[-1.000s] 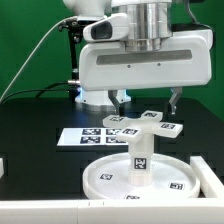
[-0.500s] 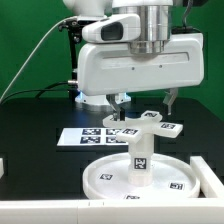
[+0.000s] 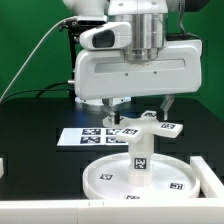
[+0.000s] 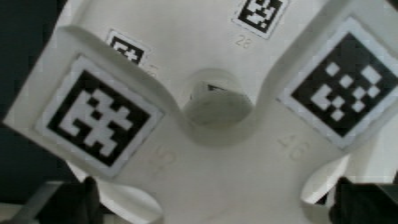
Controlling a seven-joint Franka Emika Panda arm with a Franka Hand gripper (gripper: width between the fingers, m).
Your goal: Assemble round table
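The round disc (image 3: 105, 178) lies at the front of the table with the short thick leg (image 3: 140, 155) standing upright at its middle. The cross-shaped foot (image 3: 150, 122) sits on top of the leg, beside the marker board. My gripper (image 3: 139, 108) hangs right above the foot, open, with one finger on each side of it. In the wrist view the foot (image 4: 205, 150) fills the frame, with a gap between two tagged arms. My gripper (image 4: 217, 205) is spread wide there, and its fingertips (image 4: 75, 200) stand apart from the foot's body.
The marker board (image 3: 88, 136) lies flat at the exterior view's left of the foot. A white block edge (image 3: 212, 175) shows at the right edge of the table. A white rail (image 3: 60, 215) runs along the table's front.
My gripper has moved toward the exterior view's left and a little lower over the cross-shaped foot. The disc, leg and foot have not moved.
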